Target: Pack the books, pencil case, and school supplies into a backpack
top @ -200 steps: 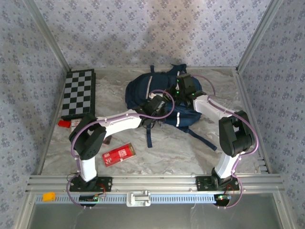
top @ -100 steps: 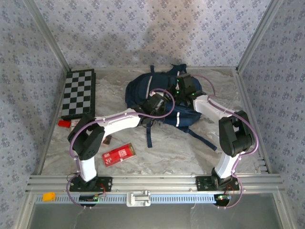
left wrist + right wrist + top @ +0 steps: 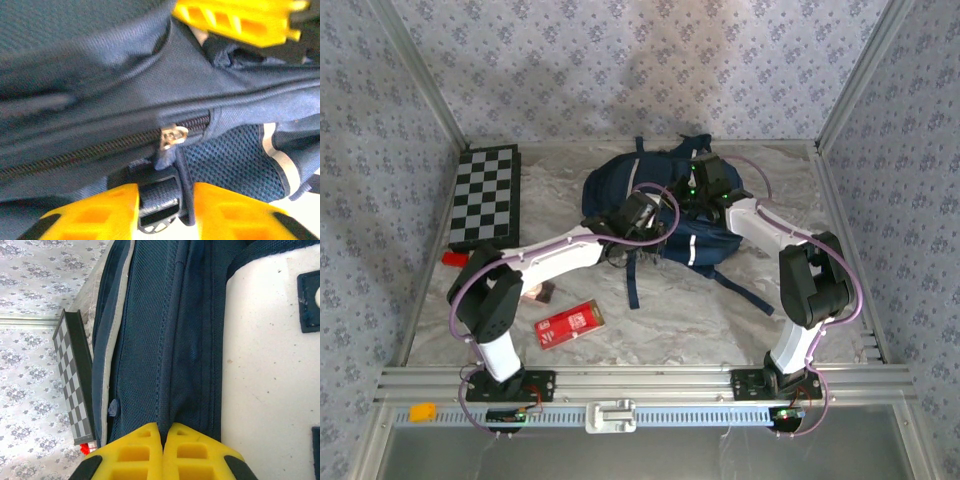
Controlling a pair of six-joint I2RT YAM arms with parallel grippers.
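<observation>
The navy backpack [image 3: 650, 205] lies at the back middle of the table. My left gripper [image 3: 656, 224] is at its front side, open. In the left wrist view the yellow fingers [image 3: 95, 210] stand apart around a black buckle [image 3: 159, 197] and a thin strap, just below the silver zipper pull [image 3: 172, 136] on the closed zipper. My right gripper [image 3: 694, 198] is shut on a fold of the backpack's navy fabric [image 3: 170, 365], its fingers [image 3: 135, 452] almost together. The red pencil case [image 3: 570, 323] lies flat near the front left. The books are out of view.
A black-and-white chequered board [image 3: 485, 195] lies at the back left, with a tiny red block [image 3: 453, 258] near its front end. Dark straps [image 3: 740, 288] trail from the backpack toward the right front. Aluminium rails fence the table.
The left gripper's jaws have opened after being closed. The left arm's elbow swung left and its wrist shifted slightly up and left along the backpack. The right arm stayed put.
</observation>
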